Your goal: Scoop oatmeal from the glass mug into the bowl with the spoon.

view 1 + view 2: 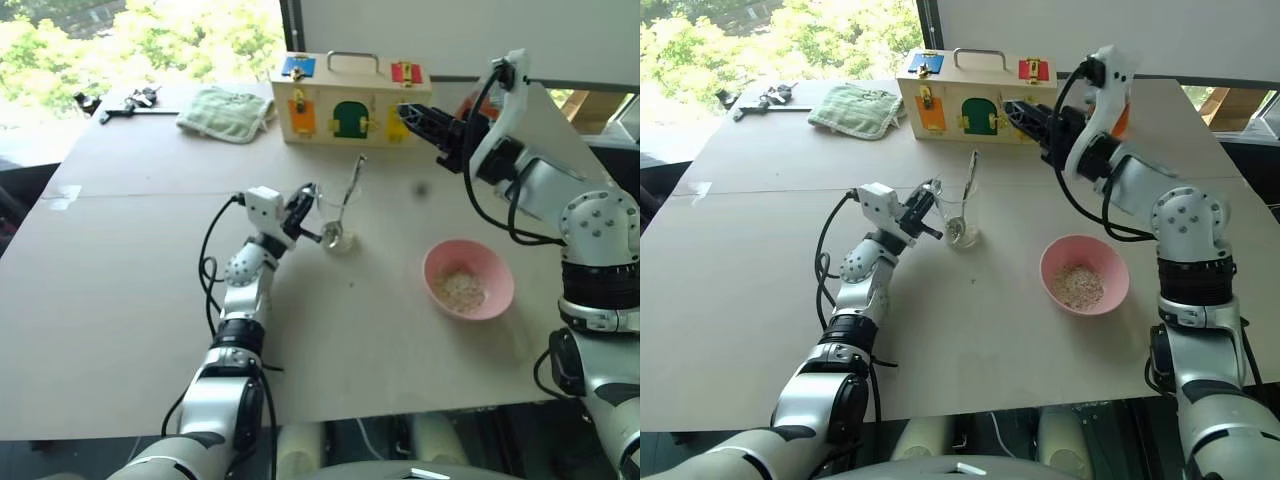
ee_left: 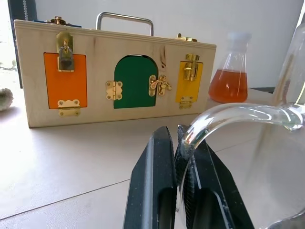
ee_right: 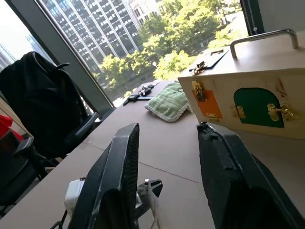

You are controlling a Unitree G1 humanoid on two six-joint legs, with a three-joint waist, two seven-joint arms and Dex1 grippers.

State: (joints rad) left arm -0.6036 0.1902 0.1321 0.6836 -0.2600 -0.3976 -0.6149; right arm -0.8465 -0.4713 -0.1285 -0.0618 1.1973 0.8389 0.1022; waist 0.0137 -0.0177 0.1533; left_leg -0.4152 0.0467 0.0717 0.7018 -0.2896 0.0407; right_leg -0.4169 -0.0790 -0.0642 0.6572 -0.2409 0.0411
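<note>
The left gripper (image 1: 930, 215) has its two black fingers (image 2: 155, 191) clamped on the curved handle of the small clear glass mug (image 1: 958, 215), which stands upright on the pale brown bench (image 1: 760, 300) near its middle. The slim silver metal spoon (image 1: 969, 190) stands in the mug, bowl end down, its long handle leaning up and away from the robot. No hand or gripper touches the spoon.

The right gripper (image 1: 1025, 115) hangs above the bench, raised well clear of it, beyond and to the right of the mug. Its fingers (image 3: 119, 181) stand apart with nothing between them.

The round shallow pink bowl (image 1: 1085, 273) rests on the bench to the right of the mug and well apart from it. A patch of pale beige oatmeal (image 1: 1078, 285) lies in its bottom. Whether any oatmeal is in the mug cannot be told.

At the far side stands a wooden latch box (image 1: 970, 95) with orange, green and yellow doors and a metal handle. Beside it to the left lies a folded pale green cloth (image 1: 855, 108). A conical flask of orange liquid (image 2: 231, 71) stands just to the right of the box.
</note>
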